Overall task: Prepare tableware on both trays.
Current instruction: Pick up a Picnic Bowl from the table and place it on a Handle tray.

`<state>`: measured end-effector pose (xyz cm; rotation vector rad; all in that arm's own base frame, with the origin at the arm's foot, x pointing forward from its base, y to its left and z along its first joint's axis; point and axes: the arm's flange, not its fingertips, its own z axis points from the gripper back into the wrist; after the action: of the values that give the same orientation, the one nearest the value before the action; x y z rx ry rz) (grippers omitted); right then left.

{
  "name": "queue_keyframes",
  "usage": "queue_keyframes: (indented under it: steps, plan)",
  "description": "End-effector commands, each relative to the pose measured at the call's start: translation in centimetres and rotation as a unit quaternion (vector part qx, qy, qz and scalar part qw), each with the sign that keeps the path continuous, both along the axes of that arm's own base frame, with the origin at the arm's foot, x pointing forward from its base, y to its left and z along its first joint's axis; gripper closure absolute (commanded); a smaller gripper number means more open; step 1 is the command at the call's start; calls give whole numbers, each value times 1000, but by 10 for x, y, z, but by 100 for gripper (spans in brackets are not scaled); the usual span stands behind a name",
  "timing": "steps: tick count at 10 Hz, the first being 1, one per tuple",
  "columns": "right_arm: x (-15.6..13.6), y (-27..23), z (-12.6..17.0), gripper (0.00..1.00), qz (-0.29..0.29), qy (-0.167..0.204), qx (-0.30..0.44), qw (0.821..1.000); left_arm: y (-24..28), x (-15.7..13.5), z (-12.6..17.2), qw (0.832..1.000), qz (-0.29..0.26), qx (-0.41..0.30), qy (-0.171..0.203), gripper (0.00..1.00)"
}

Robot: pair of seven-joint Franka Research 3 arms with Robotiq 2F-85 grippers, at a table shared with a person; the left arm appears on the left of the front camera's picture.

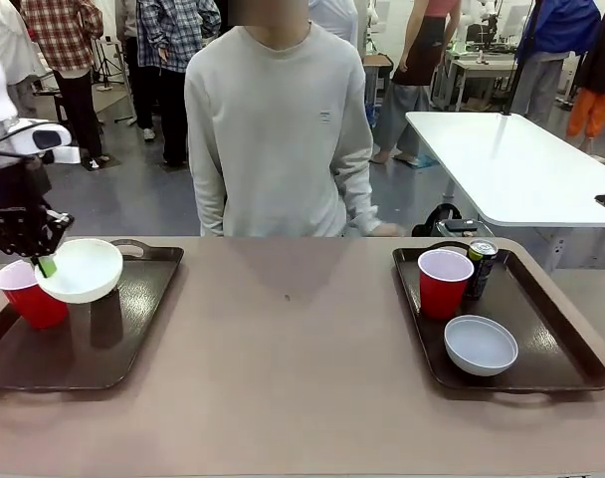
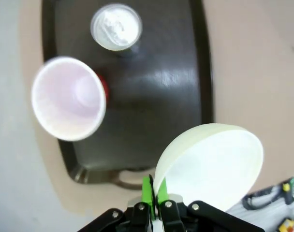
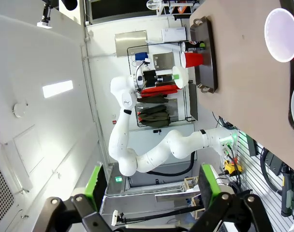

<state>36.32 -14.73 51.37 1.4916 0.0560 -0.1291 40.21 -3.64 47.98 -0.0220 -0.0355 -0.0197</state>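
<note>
My left end effector [image 1: 46, 265] is clamped tight on the rim of a white bowl [image 1: 81, 269], which I hold lifted and tilted above the left tray [image 1: 133, 329]. In my left wrist view the green pads [image 2: 147, 191] pinch the bowl's edge [image 2: 212, 164], and the bowl is empty. That tray lies at the worktop's [image 1: 293, 368] left edge. On it stands a red cup [image 1: 29, 294], near the tray's left rim and just beside the bowl; its pale inside holds nothing. From above I also see a can [image 2: 116, 26] standing on the same tray, apart from the cup; its top is blurred and I can read nothing on it.

My right end effector [image 3: 149, 186] hangs with its fingers spread wide and nothing between them.

The right tray [image 1: 561, 339] lies at the worktop's right edge. It carries a second red cup [image 1: 445, 282], empty, toward its far rim; a black can [image 1: 480, 269] stands just beside that cup on its right. The print on the can is too small to read. A second white bowl [image 1: 481, 345], also empty, sits toward the tray's near rim.

A person [image 1: 278, 129] stands at the worktop's far edge, between the two trays.
</note>
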Motion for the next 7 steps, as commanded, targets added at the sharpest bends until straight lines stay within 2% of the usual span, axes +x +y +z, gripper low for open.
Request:
queue_keyframes:
  steps: [1,2,5,6,7]
  plan:
    - [0,-1,4,0,2,8,5,1000,3,8,-27,1000,-24,-13,14,96]
    - [0,-1,4,0,2,8,5,1000,2,8,-40,999,-27,-23,31,96]
    - [0,-1,4,0,2,8,5,1000,7,13,-84,998,-9,9,62,96]
    - [0,-1,4,0,2,8,5,1000,4,13,-88,997,5,10,70,96]
    - [0,-1,4,0,2,8,5,1000,5,10,-77,998,-17,-3,67,96]
